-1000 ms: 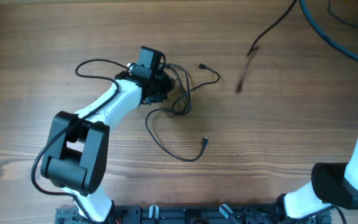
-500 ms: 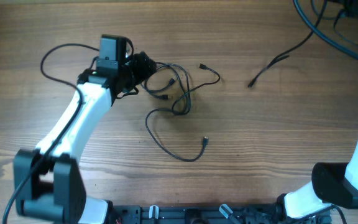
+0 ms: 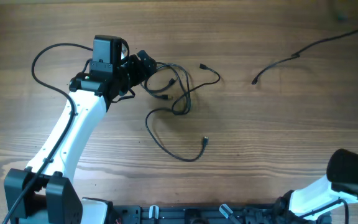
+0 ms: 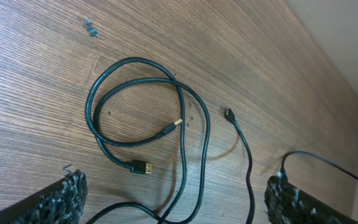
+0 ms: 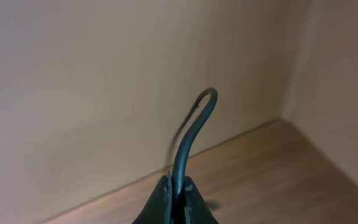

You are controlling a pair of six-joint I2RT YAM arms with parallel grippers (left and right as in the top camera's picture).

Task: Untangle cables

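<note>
My left pincer [image 4: 176,185] gapes wide above the cables [image 3: 179,107] looped together mid-desk [image 3: 260,143]. My right pincer [image 5: 178,190] is clamped on one cable [image 5: 188,134], lifted well apart from the rest at far right.

I see my brown wooden table [image 3: 278,143]. A tiny dark speck [image 4: 91,28] lies on it. Behind stand 2 plain beige walls [image 5: 73,74].

My left arm [image 3: 73,130] has swung out leftward, and the cable [image 3: 294,56] my right jaws pinch now trails farther right.
</note>
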